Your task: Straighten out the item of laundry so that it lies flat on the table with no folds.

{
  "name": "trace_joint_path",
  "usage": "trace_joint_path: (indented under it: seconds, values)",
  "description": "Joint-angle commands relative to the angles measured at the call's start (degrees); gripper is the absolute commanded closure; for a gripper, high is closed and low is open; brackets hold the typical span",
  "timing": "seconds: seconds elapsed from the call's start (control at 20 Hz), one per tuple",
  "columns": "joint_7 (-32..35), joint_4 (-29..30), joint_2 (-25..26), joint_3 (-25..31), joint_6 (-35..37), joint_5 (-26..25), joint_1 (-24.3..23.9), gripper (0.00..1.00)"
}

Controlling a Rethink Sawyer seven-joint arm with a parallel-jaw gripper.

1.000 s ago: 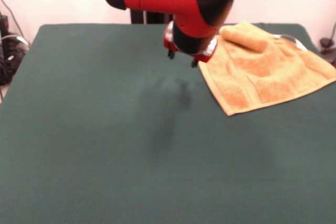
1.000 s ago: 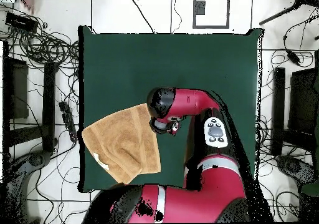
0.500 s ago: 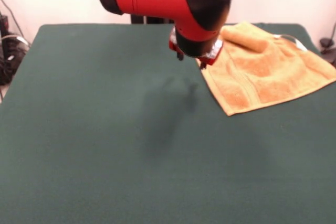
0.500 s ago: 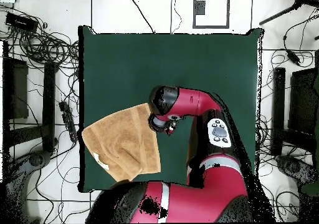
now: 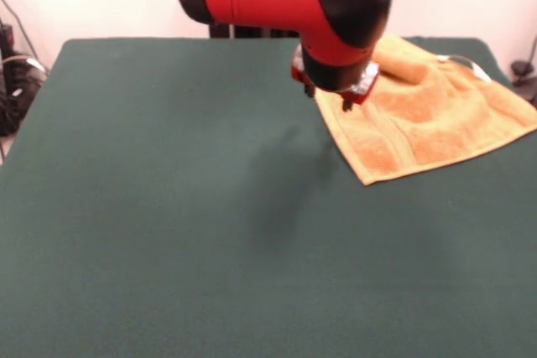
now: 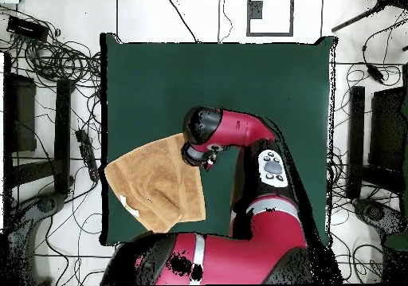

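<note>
I am on the approach, not yet holding anything: my claw (image 5: 328, 96) hangs above the table (image 5: 151, 207) right at the towel's (image 5: 428, 119) inner corner, with nothing between its tips. Two short dark tips show apart below the wrist, so I judge them parted, almost fully.

The towel lies at a corner of the table, turned diamond-wise to the table's edges. In the overhead view the towel (image 6: 155, 185) has one corner overhanging the table's side edge. It is nearly square, so its long axis is hard to name; its stripe bands run slantwise to the table's sides. At its far side, seen from the front, a fold rolls over into a thick lump.

Next, I judge, I must drop onto an edge beside that roll, pinch it, and draw it outward until the fold opens.
</note>
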Motion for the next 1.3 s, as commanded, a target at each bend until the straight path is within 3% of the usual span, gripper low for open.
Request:
trace_joint_path:
  seconds: [0.05,0.45,1.1,1.3]
  values:
    - [18.1,1.8,4.5,-0.3,-3.4,4.1,4.4,0.0]
    - [18.9,1.3,7.4,-2.1,-7.5,5.0,6.5,0.0]
    - [17.8,-7.2,17.2,-6.0,-10.5,5.8,8.2,0.0]
    - [17.7,-11.2,20.4,-8.7,-10.6,4.0,9.9,0.0]
